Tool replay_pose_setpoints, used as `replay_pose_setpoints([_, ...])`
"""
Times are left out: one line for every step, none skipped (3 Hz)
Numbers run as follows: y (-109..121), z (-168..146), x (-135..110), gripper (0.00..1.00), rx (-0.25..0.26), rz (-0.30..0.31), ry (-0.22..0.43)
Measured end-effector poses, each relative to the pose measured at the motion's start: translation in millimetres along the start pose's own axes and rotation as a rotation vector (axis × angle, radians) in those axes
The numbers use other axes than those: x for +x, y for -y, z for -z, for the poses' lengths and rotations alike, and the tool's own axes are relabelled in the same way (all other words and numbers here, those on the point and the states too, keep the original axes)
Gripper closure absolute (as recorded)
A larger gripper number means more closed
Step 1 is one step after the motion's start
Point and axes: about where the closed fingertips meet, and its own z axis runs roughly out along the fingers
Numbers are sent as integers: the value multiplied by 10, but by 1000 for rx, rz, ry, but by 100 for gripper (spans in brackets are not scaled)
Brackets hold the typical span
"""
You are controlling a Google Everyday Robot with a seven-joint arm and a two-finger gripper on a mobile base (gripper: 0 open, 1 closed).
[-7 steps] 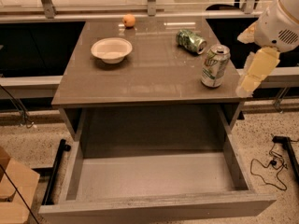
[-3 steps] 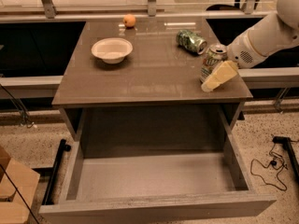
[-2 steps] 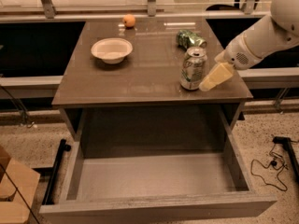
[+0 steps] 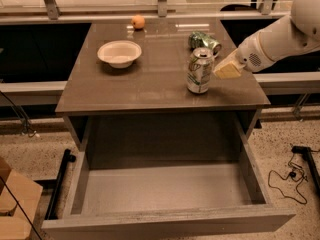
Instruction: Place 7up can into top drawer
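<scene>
The yellowish pincer (image 4: 227, 70) hovers just right of the upright white-and-green 7up can (image 4: 200, 70) on the grey counter (image 4: 125, 86); whether it is released or clenched cannot be told.

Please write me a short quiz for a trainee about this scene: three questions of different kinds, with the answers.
1. True or false: the 7up can lies inside the drawer.
2. What stands on the table, toward the picture's left? A) a mug B) a bowl C) a bottle
3. Fill in: in the picture, the gripper is close beside the can, on its ___ side.
Key: 1 false, the can stands upright on the table; 2 B; 3 right.
</scene>
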Motion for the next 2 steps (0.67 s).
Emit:
replay_pose_setpoints([-23,-33,-150,69,-15,20,51])
replay_pose_setpoints([-113,-14,-290,45,-41,49,73])
